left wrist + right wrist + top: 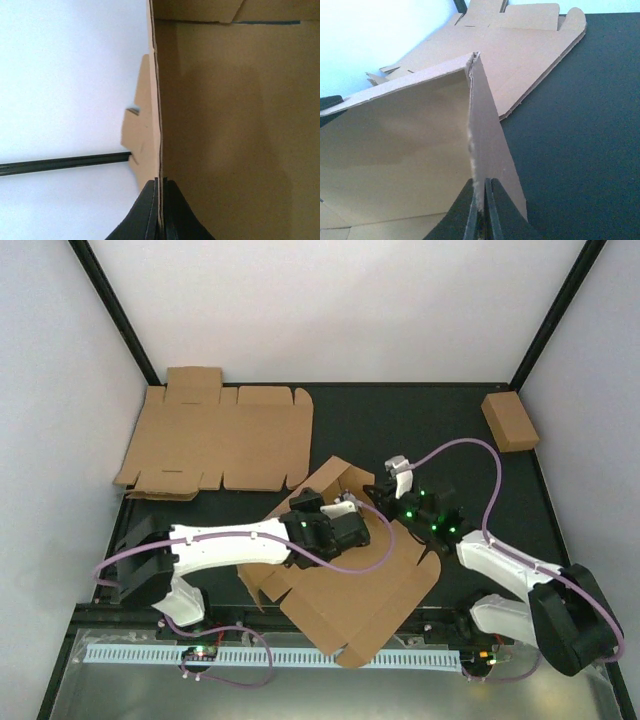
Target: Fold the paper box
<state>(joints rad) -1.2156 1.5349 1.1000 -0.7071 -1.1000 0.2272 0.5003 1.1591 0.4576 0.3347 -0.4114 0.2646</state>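
The paper box is a brown cardboard die-cut sheet lying mid-table near the front, with its far panels raised. My left gripper is shut on the edge of a raised wall, seen edge-on in the left wrist view; its fingers pinch the cardboard. My right gripper is shut on the neighbouring raised flap, which meets the other wall at a corner. Both grippers hold the box's far end from opposite sides.
A second flat die-cut cardboard sheet lies at the back left, also visible in the right wrist view. A small closed brown box sits at the back right. White walls enclose the black table.
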